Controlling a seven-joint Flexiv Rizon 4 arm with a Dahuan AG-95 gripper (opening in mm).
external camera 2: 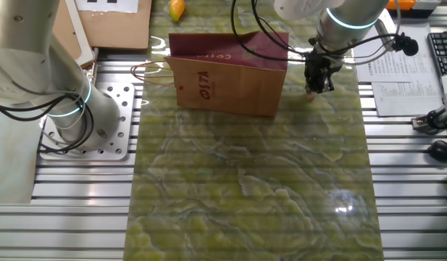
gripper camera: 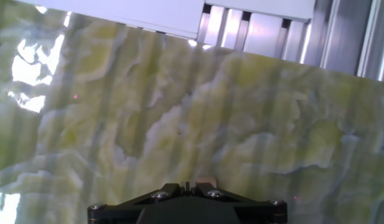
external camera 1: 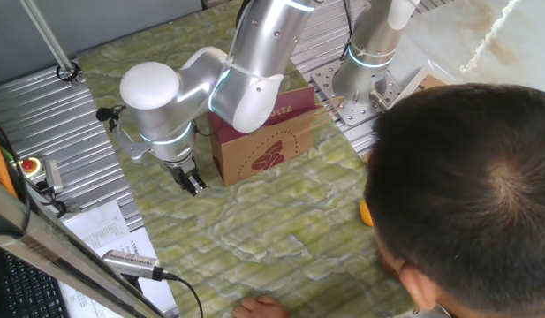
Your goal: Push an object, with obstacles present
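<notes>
End effector (external camera 2: 319, 81) with fingers together, tips at a tiny pale tan cube (gripper camera: 206, 181) on the glossy green-marbled desk (external camera 2: 252, 188), just beside the creased kraft paper bag (external camera 2: 227, 76).

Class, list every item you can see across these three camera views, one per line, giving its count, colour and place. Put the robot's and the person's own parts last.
Paper bag: one, brown with maroon band, standing on the mat's far side.
Cube: one, pale tan, on the mat right at the fingers.
Orange-yellow lump: one, beyond the bag.
Mat: one, green-yellow marbled, covering the table.
Papers: white sheets, at the table's side.
Second arm's base: one, silver, on a perforated plate.
Gripper: one, black, low beside the bag.
Person's head: one, dark-haired, at the table's edge.
</notes>
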